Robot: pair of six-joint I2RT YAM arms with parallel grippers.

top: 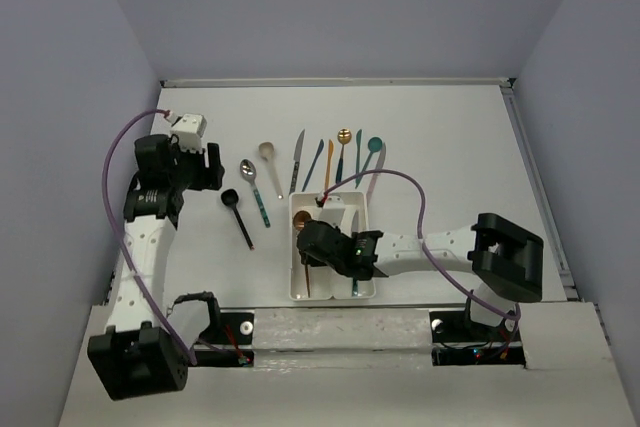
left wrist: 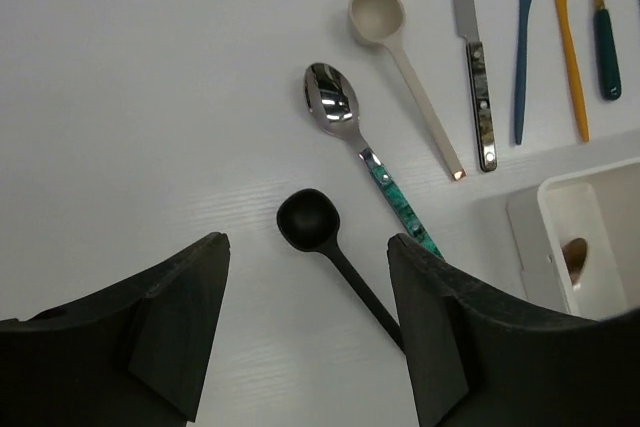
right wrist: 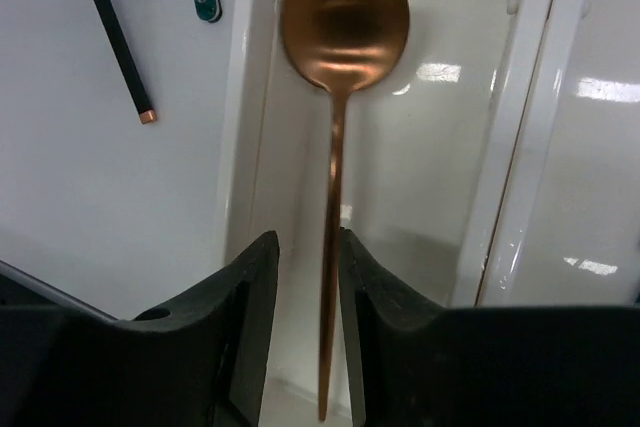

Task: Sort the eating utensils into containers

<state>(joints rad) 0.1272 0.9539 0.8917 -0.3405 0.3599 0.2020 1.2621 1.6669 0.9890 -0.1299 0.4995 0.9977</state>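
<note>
The white two-bin tray (top: 357,205) lies at the near middle of the table. My right gripper (top: 312,249) hovers over its left bin, narrowly open. The copper spoon (right wrist: 343,27) lies lengthwise in that bin (right wrist: 245,97). Its handle passes between my fingers (right wrist: 306,237) against the right one, with a gap on the left. My left gripper (top: 207,164) is open and empty above the table. Just ahead of its jaws (left wrist: 307,244) lies a black spoon (left wrist: 308,219). Beyond that spoon lie a silver spoon with a teal handle (left wrist: 332,102), a cream spoon (left wrist: 377,13) and a knife (left wrist: 470,17).
More utensils lie in a row behind the tray: a blue knife (top: 315,162), an orange knife (top: 328,161), a gold spoon with a teal handle (top: 343,147) and a teal spoon (top: 373,147). Another utensil lies in the right bin, mostly hidden by my right arm. A purple cable arcs over the tray's right side.
</note>
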